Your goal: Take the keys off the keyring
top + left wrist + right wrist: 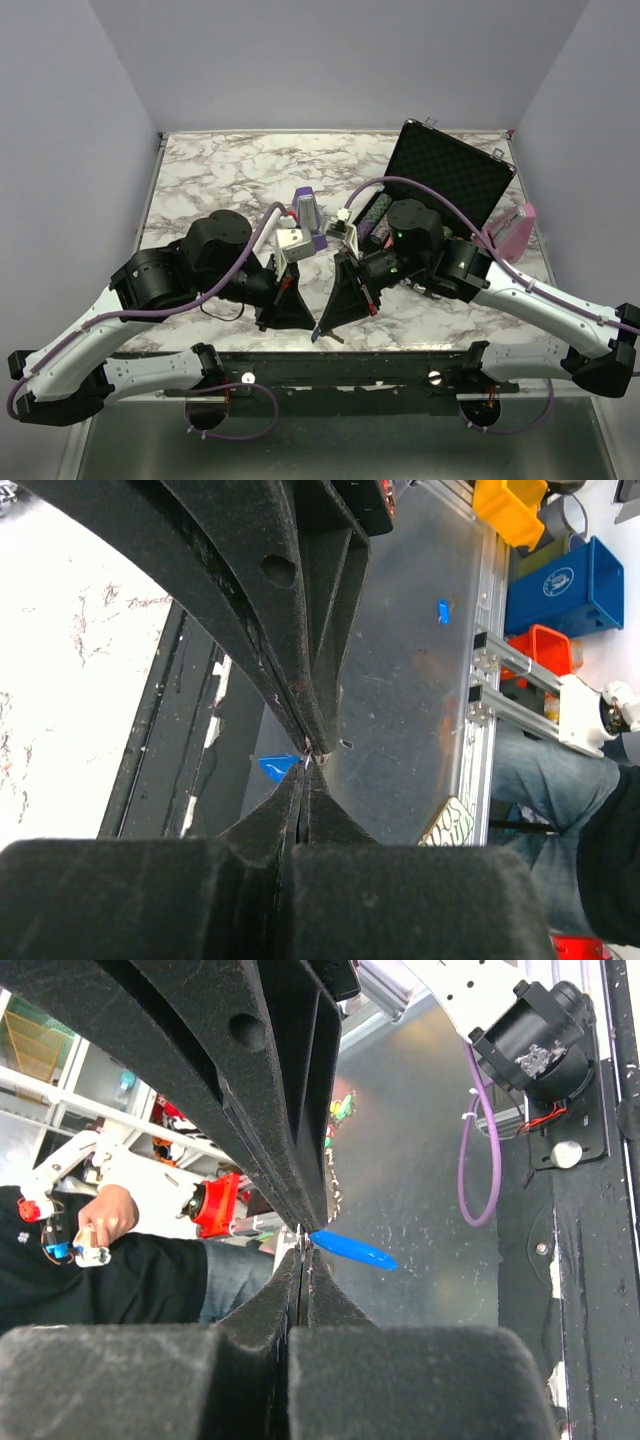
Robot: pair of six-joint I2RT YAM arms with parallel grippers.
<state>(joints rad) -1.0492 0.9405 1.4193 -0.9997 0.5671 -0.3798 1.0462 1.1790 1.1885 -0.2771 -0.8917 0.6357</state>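
My left gripper (311,325) and right gripper (323,327) meet tip to tip high above the table's front edge. Both are shut. Between the touching tips sits a thin sliver of silver metal (306,762), the keyring (300,1236) with its small keys; I cannot tell ring from key. A blue tag (352,1251) hangs from that metal, and it also shows as a blue tag (275,768) in the left wrist view. In the left wrist view my left gripper (304,770) rises from below. In the right wrist view my right gripper (303,1252) does the same, with the other arm's fingers (290,1110) coming from above.
An open black case (450,175) stands at the back right beside a pink object (515,232). A purple metronome (308,215) sits mid-table behind the arms. The table's front rail (330,355) lies right under the grippers.
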